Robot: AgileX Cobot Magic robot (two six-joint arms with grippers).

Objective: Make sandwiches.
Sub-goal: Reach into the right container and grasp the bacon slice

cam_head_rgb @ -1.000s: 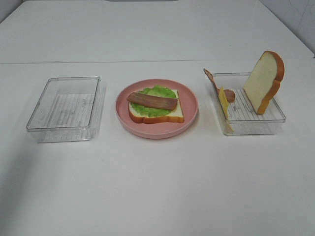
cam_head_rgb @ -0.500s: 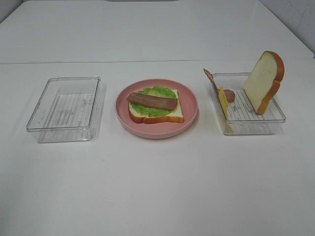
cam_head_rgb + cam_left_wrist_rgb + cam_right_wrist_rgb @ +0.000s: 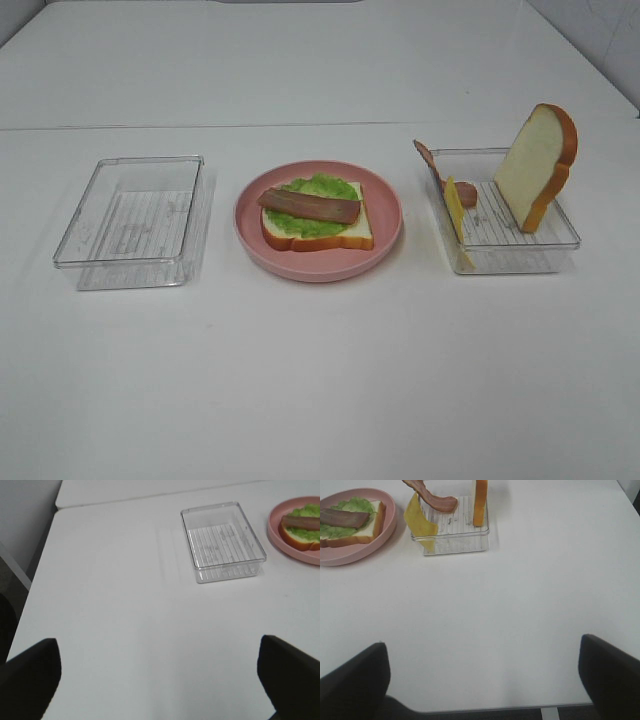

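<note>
Though the table [image 3: 320, 400] fills every view, only the high camera shows both the left tray [image 3: 130, 275] and the right tray [image 3: 510, 258]. Pink plate [image 3: 388, 222] between them bears the open sandwich [image 3: 317, 215]. Right tray holds upright bread slice [image 3: 535, 165], cheese [image 3: 455, 208], apparently bacon [image 3: 428, 160]. Left gripper [image 3: 160, 680] and right gripper [image 3: 482, 677] show in wrist views only, spread wide and holding nothing.

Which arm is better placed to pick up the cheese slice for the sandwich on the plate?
Right. The cheese slice leans against the tray on the right arm's side, and the right wrist view shows it ahead of the open right gripper. The left gripper faces the other tray.
</note>
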